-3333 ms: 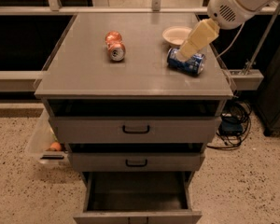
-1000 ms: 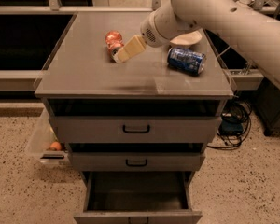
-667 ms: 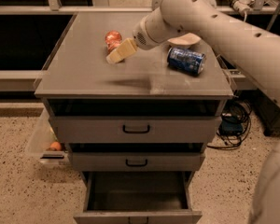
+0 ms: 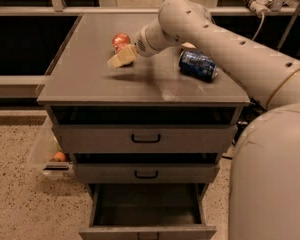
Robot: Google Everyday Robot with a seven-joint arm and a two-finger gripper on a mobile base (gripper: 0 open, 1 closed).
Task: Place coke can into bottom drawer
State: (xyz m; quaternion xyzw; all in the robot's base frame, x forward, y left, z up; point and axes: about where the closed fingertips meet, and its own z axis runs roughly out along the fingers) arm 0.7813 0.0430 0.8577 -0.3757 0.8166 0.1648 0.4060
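Observation:
The coke can (image 4: 120,40) lies on its side at the back left of the grey cabinet top (image 4: 90,79); only its red-orange end shows. My gripper (image 4: 118,59) hangs just above the top, right in front of the can and covering part of it. The bottom drawer (image 4: 146,209) stands pulled open below, its dark inside bare. My arm reaches in from the right across the top.
A blue can (image 4: 197,65) lies on its side at the right of the cabinet top, behind my arm. Two shallower drawers with black handles (image 4: 145,138) sit shut above the open one. A clear bin (image 4: 51,151) with an orange thing stands on the floor at the left.
My arm has swung from the blue can at the right across to the left. The gripper has come down in front of the coke can. The cans have not moved.

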